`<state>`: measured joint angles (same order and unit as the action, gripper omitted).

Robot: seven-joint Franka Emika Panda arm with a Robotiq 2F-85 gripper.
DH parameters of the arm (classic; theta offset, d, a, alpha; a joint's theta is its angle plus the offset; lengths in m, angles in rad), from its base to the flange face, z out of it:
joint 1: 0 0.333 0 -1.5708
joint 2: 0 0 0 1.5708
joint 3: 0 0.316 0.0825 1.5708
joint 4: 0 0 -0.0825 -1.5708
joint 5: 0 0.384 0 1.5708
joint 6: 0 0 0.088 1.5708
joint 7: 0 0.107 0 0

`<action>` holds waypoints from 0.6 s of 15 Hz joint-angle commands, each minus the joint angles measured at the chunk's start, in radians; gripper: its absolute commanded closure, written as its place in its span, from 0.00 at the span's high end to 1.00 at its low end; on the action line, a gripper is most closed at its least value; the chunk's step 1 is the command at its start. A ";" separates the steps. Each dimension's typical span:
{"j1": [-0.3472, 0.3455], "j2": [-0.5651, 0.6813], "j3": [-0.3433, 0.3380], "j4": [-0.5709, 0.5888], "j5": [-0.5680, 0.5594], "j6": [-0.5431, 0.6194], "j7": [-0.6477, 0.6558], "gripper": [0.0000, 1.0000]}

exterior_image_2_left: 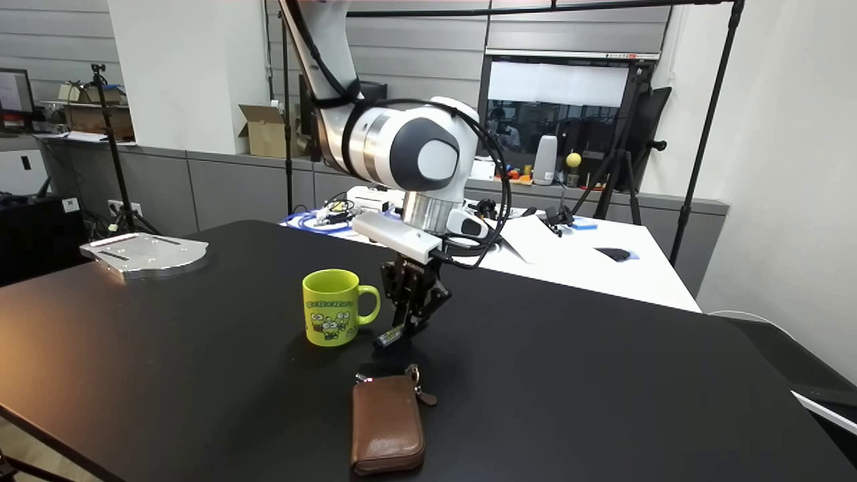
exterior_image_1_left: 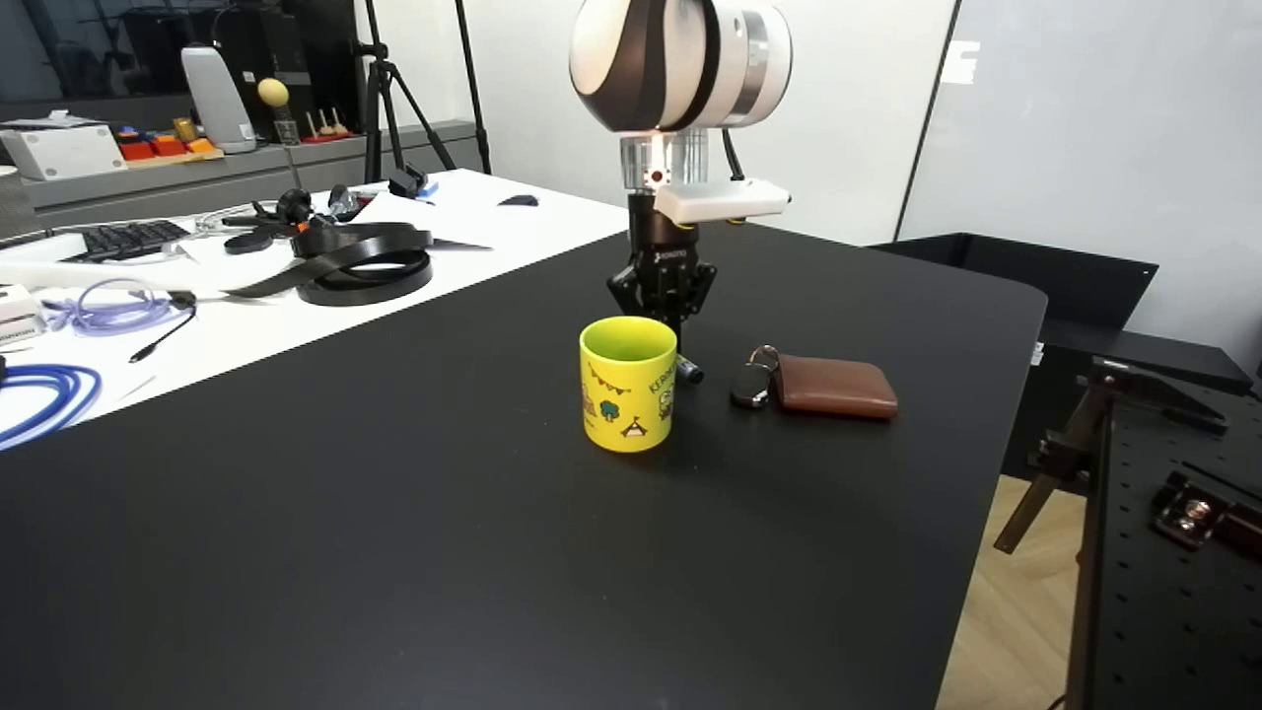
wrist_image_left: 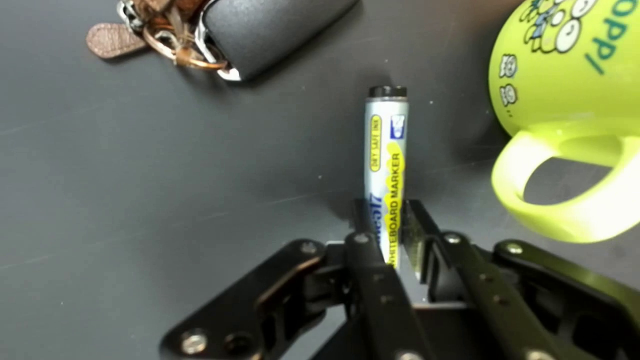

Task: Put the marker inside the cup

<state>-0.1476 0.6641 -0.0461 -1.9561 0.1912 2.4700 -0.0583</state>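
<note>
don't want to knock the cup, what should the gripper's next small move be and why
Probably a short lift straight up. The gripper looks shut on the marker, which is low, near the table; the cup stands upright close by, handle toward the gripper, mouth higher than the marker, so going sideways now could bump it.

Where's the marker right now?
In the wrist view, the marker is just right of centre, between the jaws of the gripper, left of the mug.
</note>
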 commanded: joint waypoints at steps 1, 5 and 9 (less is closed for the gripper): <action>0.020 -0.093 0.003 -0.020 -0.019 -0.082 0.041 0.05; 0.082 -0.198 -0.017 -0.029 -0.085 -0.225 0.100 0.05; 0.120 -0.290 -0.009 -0.041 -0.131 -0.337 0.147 0.05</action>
<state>-0.0558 0.4531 -0.0493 -1.9630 0.0953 2.2006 0.0254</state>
